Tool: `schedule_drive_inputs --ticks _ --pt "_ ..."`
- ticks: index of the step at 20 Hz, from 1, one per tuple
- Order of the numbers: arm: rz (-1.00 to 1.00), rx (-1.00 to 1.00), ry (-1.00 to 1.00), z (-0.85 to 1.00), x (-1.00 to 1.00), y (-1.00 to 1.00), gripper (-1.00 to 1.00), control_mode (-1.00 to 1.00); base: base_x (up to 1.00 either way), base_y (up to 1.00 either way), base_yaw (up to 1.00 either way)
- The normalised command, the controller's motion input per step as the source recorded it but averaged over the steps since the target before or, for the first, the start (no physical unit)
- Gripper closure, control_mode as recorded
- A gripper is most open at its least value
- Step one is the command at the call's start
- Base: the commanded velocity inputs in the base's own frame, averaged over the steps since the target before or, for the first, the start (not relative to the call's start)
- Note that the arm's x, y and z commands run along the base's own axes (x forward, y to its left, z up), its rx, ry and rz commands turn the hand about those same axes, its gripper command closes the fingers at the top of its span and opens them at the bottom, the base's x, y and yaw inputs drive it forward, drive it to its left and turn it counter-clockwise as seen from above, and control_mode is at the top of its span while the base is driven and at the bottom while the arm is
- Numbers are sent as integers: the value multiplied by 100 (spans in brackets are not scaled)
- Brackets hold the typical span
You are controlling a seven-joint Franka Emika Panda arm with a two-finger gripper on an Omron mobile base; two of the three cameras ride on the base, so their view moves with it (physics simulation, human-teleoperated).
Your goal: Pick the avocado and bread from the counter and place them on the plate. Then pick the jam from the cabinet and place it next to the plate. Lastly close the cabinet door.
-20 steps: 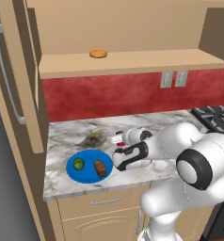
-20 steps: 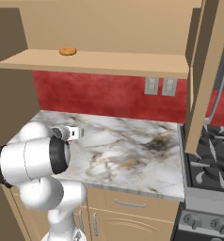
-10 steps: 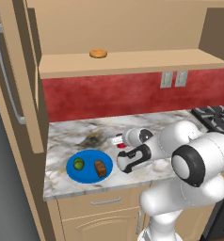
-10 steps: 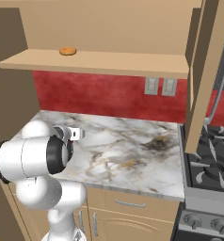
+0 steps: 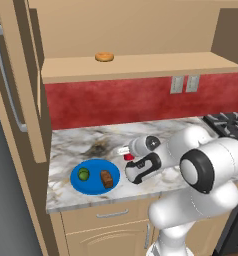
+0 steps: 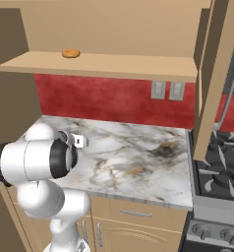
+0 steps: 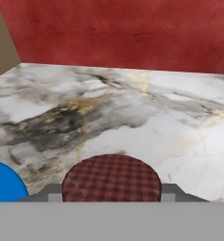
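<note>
Both base views looked forward and down over the worktop (image 5: 81, 145) from behind the arm (left and right sides), sharing its marble and red wall (image 6: 114, 98). The hand view sat low, close to the worktop, facing the wall.

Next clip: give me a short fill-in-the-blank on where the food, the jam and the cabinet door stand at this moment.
1. The avocado and the bread both lie on the blue ____.
2. The gripper is shut on the ____, just right of the plate.
3. The cabinet door stands ____.
4. An orange-tan pastry sits on the cabinet ____.

Missing words: plate; jam; open; shelf
</note>
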Motion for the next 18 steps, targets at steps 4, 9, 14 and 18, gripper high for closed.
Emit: schedule_drive_inputs --ticks 4,9,14,18 --pt "0 0 0 -9 0 0 100 -100 0 0 0" --pt "0 0 0 0 0 0 100 -100 0 0 0" --pt "0 0 0 0 0 0 -100 -100 0 0 0" --pt "0 0 0 0 0 0 -100 -100 0 0 0"
